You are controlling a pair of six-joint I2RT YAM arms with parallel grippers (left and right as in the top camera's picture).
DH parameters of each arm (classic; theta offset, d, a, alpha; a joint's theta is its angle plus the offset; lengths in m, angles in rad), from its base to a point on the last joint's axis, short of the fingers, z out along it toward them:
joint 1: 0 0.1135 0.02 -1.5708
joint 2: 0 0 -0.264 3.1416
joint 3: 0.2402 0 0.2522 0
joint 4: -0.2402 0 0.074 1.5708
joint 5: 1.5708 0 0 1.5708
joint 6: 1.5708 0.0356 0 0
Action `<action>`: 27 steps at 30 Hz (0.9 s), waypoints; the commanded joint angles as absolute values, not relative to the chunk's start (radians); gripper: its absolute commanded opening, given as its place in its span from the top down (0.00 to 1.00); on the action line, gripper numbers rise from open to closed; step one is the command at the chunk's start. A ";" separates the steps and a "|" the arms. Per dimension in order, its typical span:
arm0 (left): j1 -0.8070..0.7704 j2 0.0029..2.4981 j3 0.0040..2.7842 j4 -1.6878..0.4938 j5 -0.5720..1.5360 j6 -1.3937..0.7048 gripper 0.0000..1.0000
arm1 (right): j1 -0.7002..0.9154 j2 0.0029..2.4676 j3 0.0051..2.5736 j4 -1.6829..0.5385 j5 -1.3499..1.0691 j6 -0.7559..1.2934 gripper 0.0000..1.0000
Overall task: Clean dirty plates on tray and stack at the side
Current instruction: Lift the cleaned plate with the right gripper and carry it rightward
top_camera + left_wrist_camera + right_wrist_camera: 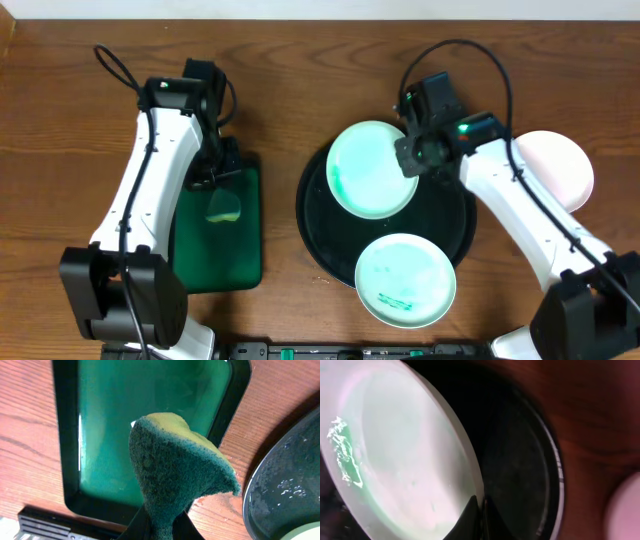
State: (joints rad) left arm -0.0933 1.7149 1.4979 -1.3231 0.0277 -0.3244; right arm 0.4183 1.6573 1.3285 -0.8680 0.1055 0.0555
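A round black tray [320, 235] holds two pale green plates. My right gripper [408, 160] is shut on the rim of the upper plate [368, 170] and holds it tilted above the tray; the wrist view shows the plate [395, 450] with its rim pinched between the fingers [480, 510]. The lower plate [405, 280] lies flat at the tray's front, with green marks on it. My left gripper [222, 180] is shut on a green and yellow sponge [175, 475], which it holds above the green rectangular tray [215, 255].
A pink plate [560, 165] lies on the wood at the right side, partly under my right arm. The black tray's rim [280, 485] shows at the right of the left wrist view. A dark strip runs along the table's front edge.
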 commanded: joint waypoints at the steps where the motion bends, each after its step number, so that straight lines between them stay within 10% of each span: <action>1: -0.091 1.719 1.487 -1.318 0.042 -0.308 0.93 | 0.482 1.610 1.347 -0.883 0.321 -0.009 0.99; 27: -0.091 1.719 1.487 -1.293 0.067 -0.308 0.92 | 0.810 1.542 1.348 -0.889 1.051 -0.360 0.99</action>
State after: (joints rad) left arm -0.0933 1.7149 1.4906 -1.2934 0.0494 -0.3172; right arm 0.7837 1.5612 1.3285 -0.8928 0.9035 -0.2867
